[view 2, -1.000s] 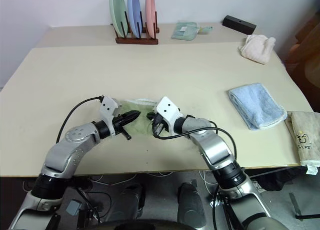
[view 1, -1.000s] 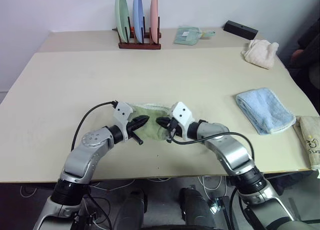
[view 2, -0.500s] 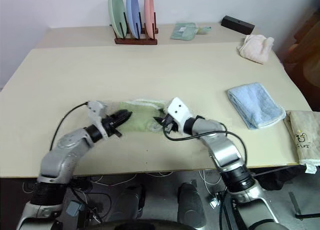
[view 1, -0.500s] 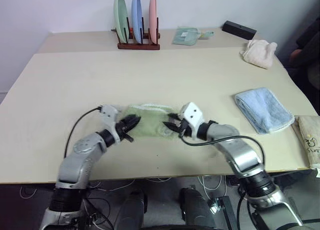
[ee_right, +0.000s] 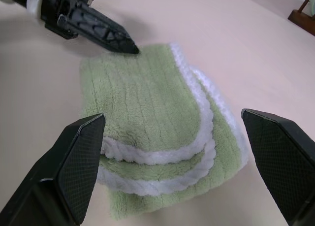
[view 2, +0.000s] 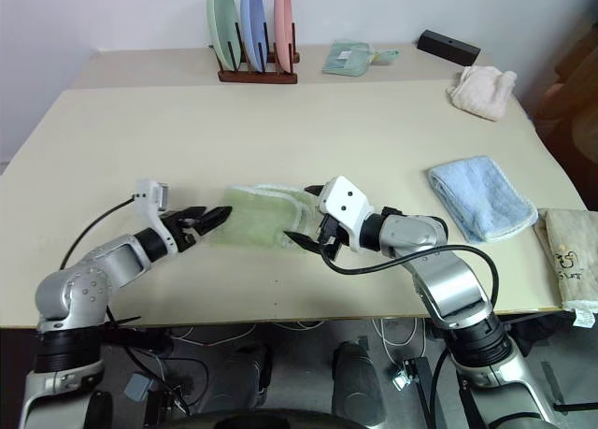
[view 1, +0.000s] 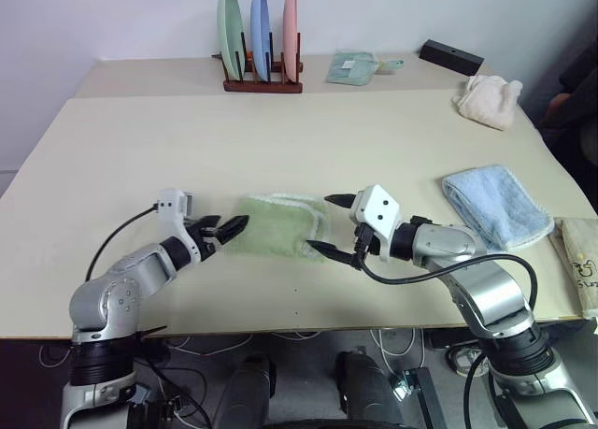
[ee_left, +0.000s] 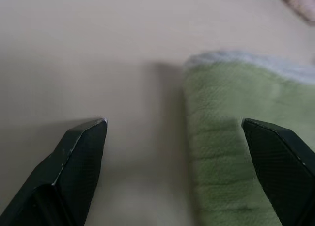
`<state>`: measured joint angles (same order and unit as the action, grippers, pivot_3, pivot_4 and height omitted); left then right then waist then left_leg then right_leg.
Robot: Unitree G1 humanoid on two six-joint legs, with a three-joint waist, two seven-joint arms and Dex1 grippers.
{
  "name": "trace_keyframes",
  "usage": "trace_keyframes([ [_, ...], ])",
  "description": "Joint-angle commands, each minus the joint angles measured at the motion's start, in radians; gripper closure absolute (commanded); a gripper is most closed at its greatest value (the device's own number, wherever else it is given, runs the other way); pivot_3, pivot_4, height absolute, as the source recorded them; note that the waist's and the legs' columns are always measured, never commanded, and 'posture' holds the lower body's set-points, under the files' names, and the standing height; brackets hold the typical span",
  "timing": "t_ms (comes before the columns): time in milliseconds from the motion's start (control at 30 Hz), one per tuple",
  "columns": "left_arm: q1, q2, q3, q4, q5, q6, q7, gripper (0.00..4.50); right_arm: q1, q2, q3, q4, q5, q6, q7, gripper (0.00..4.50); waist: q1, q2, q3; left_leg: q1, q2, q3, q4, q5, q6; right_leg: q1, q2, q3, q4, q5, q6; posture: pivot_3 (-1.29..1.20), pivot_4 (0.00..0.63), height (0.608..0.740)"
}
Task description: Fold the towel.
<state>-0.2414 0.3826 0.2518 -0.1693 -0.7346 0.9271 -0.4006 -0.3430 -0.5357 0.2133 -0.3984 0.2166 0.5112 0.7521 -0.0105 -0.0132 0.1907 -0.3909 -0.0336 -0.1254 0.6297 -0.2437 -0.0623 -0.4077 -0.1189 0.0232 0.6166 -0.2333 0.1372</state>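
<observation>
The folded towel (view 1: 277,235) lies in the lower middle of the frame on the bench (view 1: 280,139), between the left tool (view 1: 227,229) and right tool (view 1: 338,226), both spread apart and empty, so a stray fingertip could snag its stacked edges and undo the fold.

Both eye views are looking forward and down over the table (view 1: 140,158), covering it edge to edge. Each wrist view is sitting close above the towel (ee_right: 147,117), which all views are sharing; the right one is facing toward 9 o'clock.
</observation>
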Motion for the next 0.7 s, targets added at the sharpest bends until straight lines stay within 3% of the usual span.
trace_keyframes([
  [33,-0.016,-0.049,-0.024,-0.024,-0.064,0.070,0.015,0.04,0.014,-0.012,0.003,-0.057,-0.014,-0.029,-0.003,0.00,0.000,0.000,0.000,0.000,0.000,0.000,0.000,0.000,0.000,0.000,0.000,0.000,0.000,0.000,0.000,0.00,0.150,0.740],
  [167,-0.026,-0.075,-0.059,-0.035,-0.057,0.095,0.024,0.04,0.022,-0.013,0.003,-0.068,-0.021,-0.027,-0.005,0.00,-0.001,0.000,0.000,0.000,0.000,0.000,0.000,0.000,0.000,0.000,0.000,0.000,0.000,0.000,0.000,0.00,0.150,0.740],
  [233,-0.025,-0.085,-0.063,-0.032,-0.051,0.091,0.030,0.56,0.023,-0.015,0.001,-0.072,-0.024,-0.025,-0.006,0.00,-0.001,0.000,0.000,0.000,0.000,0.000,0.000,0.000,0.000,0.000,0.000,0.000,0.000,0.000,0.000,0.00,0.150,0.740],
  [333,-0.021,-0.090,-0.068,-0.042,-0.049,0.084,0.029,1.80,0.028,-0.020,-0.002,-0.082,-0.026,-0.020,-0.007,0.00,-0.001,0.000,0.000,0.000,0.000,0.000,0.000,0.000,0.000,0.000,0.000,0.000,0.000,0.000,0.000,0.00,0.150,0.740],
  [500,-0.019,-0.100,-0.077,-0.057,-0.051,0.078,0.027,4.45,0.037,-0.025,-0.002,-0.089,-0.029,-0.021,-0.008,0.00,-0.002,0.000,0.000,0.000,0.000,0.000,0.000,0.000,0.000,0.000,0.000,0.000,0.000,0.000,0.000,0.00,0.150,0.740],
  [633,-0.032,-0.126,-0.052,-0.061,-0.016,0.011,0.070,4.49,0.044,-0.040,0.002,-0.075,-0.053,-0.042,-0.006,0.00,-0.001,0.000,0.000,0.000,0.000,0.000,0.000,0.000,0.000,0.000,0.000,0.000,-0.001,0.000,0.000,0.00,0.150,0.740],
  [700,-0.079,-0.152,0.023,-0.005,0.027,-0.078,0.163,4.49,0.043,-0.042,-0.003,-0.072,-0.058,-0.048,-0.009,0.00,-0.001,-0.001,0.000,0.000,0.000,0.000,0.000,0.000,0.000,0.000,0.000,0.000,-0.001,0.000,0.000,0.00,0.150,0.740],
])
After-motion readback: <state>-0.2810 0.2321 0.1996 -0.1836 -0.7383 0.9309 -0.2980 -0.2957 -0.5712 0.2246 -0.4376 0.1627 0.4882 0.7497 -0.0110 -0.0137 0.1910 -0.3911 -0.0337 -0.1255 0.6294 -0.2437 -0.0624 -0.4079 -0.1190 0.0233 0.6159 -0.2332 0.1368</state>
